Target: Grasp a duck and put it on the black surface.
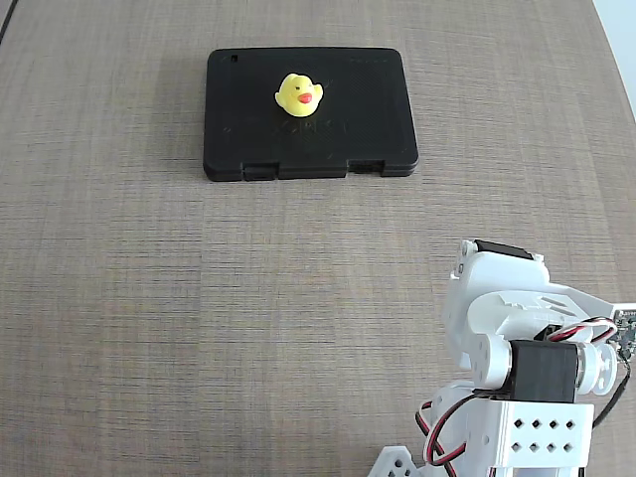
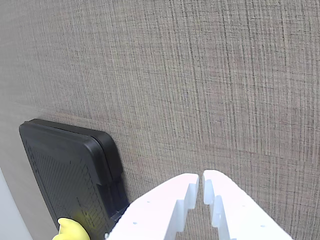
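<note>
The yellow duck (image 1: 299, 95) with a red-orange beak stands upright on the black surface (image 1: 378, 119), a flat black case at the far middle of the table. In the wrist view only the top of the duck (image 2: 70, 231) shows at the bottom edge, on the case (image 2: 65, 170) at lower left. My gripper (image 2: 200, 176) has its two white fingers almost touching, shut and empty, over bare table to the right of the case. The arm (image 1: 517, 368) is folded at the lower right of the fixed view, far from the duck; its fingers do not show there.
The table (image 1: 199, 328) is grey-brown with a woven grain. Its edge and a pale floor strip (image 1: 621, 40) run along the top right in the fixed view. A pale strip (image 2: 10, 215) shows at the lower left of the wrist view.
</note>
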